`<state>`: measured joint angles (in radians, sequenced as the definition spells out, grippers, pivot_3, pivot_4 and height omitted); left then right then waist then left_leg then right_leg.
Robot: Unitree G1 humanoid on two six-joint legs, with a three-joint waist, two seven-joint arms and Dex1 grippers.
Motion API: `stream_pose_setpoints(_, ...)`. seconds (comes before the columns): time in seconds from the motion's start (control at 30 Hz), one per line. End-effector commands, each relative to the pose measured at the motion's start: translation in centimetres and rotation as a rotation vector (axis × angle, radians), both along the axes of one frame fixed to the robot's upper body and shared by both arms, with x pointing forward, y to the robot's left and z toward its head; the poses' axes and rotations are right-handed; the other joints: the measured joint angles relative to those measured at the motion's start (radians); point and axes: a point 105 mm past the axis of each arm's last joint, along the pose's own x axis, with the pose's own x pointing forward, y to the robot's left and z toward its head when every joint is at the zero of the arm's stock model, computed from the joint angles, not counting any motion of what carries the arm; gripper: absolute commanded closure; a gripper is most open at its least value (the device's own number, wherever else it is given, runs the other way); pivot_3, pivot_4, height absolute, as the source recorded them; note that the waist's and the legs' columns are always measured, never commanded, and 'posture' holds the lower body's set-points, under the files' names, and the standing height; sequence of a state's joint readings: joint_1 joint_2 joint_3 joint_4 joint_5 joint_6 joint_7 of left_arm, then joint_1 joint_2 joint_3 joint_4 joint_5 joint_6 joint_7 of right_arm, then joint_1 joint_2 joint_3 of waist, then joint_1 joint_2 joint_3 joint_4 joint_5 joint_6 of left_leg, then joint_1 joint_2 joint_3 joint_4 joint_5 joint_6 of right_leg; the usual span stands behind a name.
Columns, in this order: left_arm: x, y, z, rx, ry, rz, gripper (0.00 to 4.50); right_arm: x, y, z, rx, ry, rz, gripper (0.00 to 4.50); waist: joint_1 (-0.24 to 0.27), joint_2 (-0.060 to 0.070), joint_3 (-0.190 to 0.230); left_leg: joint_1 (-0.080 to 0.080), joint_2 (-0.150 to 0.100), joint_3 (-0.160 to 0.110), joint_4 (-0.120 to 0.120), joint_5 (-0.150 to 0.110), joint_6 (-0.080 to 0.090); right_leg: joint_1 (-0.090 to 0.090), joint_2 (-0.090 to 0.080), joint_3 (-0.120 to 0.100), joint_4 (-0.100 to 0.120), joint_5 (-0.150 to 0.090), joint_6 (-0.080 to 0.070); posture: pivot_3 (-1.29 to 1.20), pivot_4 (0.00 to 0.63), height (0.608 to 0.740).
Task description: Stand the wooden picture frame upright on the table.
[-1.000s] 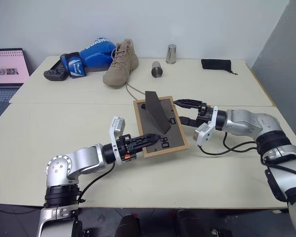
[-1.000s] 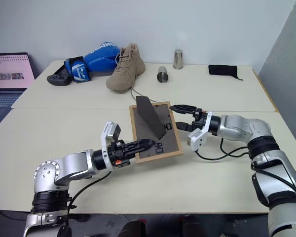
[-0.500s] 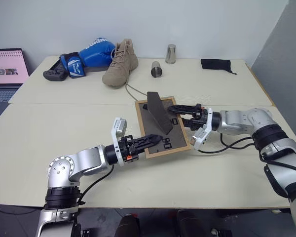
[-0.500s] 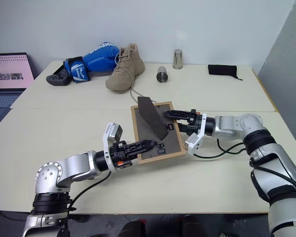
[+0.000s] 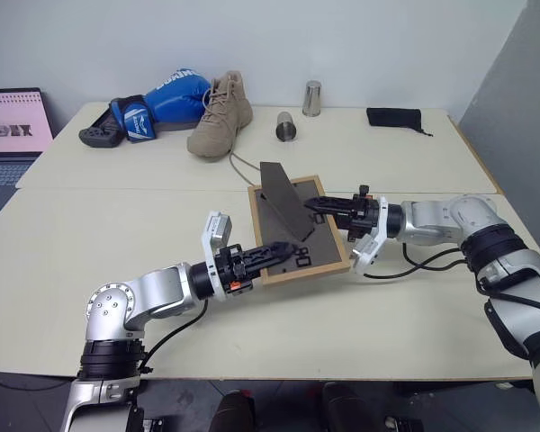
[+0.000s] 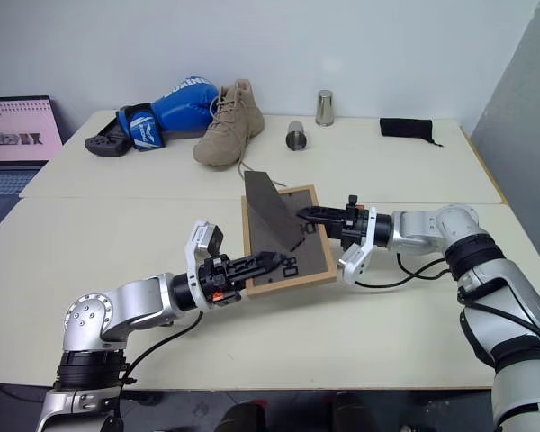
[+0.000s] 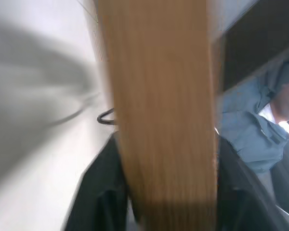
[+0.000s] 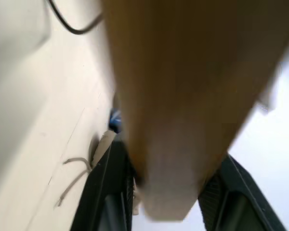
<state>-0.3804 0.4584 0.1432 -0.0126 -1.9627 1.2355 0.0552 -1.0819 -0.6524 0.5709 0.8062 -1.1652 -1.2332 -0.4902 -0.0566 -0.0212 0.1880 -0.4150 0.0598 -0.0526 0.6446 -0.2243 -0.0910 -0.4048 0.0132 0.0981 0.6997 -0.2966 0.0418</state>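
Note:
The wooden picture frame is back side up over the middle of the table, tilted, with its dark grey prop standing up. My left gripper is shut on the frame's left edge; in the left wrist view the light wood fills the gap between its fingers. From the right, my right gripper reaches in and is shut on the frame's right edge, whose wood sits between its fingers. The picture side is hidden.
Along the far edge lie a blue boxing glove, a tan boot, two metal cups and a black pouch. A laptop stands far left. A person in a blue shirt appears in the left wrist view.
My right gripper, open beside the frame a second ago, slid in over its right edge and closed on it. The left arm stayed put.

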Motion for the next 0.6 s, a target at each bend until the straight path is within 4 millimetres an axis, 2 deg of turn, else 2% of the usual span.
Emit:
stream_pose_setpoints(0.03,-0.1,1.3,2.1,-0.047,-0.086,0.011,1.55,-0.5,0.2,2.5,0.078,-0.059,0.037,3.21,0.000,0.000,0.000,0.000,0.000,0.000,0.000,0.000,0.000,0.000,0.000,0.000,0.000,0.000,0.000,0.00,0.150,0.740)
stream_pose_setpoints(0.1,1.4,3.5,3.3,-0.088,-0.101,0.110,1.16,-0.4,-0.3,2.3,0.077,-0.047,0.024,3.21,0.000,0.000,0.000,0.000,0.000,0.000,0.000,0.000,0.000,0.000,0.000,0.000,0.000,0.000,0.000,0.00,0.150,0.740)
stream_pose_setpoints(0.17,1.8,4.9,4.2,-0.084,-0.130,0.154,0.79,-0.4,-0.7,2.2,0.079,-0.033,0.013,3.21,0.000,0.000,0.000,0.000,0.000,-0.001,0.000,0.000,0.000,0.000,0.000,-0.001,0.000,0.000,0.000,0.00,0.150,0.740)
stream_pose_setpoints(0.3,1.5,7.1,3.8,0.057,-0.126,0.203,0.02,-0.4,-1.4,1.9,0.086,0.006,-0.003,3.21,-0.001,0.000,0.000,0.000,0.000,-0.001,0.000,0.000,0.000,0.000,0.000,-0.001,0.000,0.000,0.000,0.00,0.150,0.740)
stream_pose_setpoints(0.33,1.4,7.6,3.7,0.099,-0.129,0.221,0.00,-0.4,-1.5,1.8,0.092,0.024,-0.008,3.21,-0.001,0.000,0.000,0.000,0.000,-0.001,0.000,0.000,0.000,0.000,0.000,-0.001,-0.001,0.000,0.000,0.00,0.150,0.740)
stream_pose_setpoints(0.43,1.3,8.7,2.7,0.369,-0.228,0.271,0.00,0.4,-2.0,0.8,0.128,0.195,-0.059,3.21,-0.003,0.000,0.000,0.000,0.000,0.000,-0.001,-0.001,0.001,0.000,0.000,-0.001,-0.001,0.000,0.000,0.00,0.150,0.740)
stream_pose_setpoints(0.53,1.9,9.3,3.0,0.525,-0.345,0.338,0.00,2.1,-2.0,-0.4,0.211,0.434,-0.182,3.21,-0.009,-0.001,-0.001,0.000,0.000,0.000,-0.001,-0.001,0.002,0.001,0.000,-0.001,-0.001,0.000,0.000,0.00,0.150,0.740)
stream_pose_setpoints(0.6,1.9,9.2,3.0,0.658,-0.455,0.340,0.00,2.6,-1.6,-0.4,0.257,0.622,-0.211,3.21,-0.009,-0.002,-0.001,0.000,0.001,-0.001,0.000,-0.001,0.002,0.002,0.000,-0.002,-0.002,0.000,0.000,0.00,0.150,0.740)
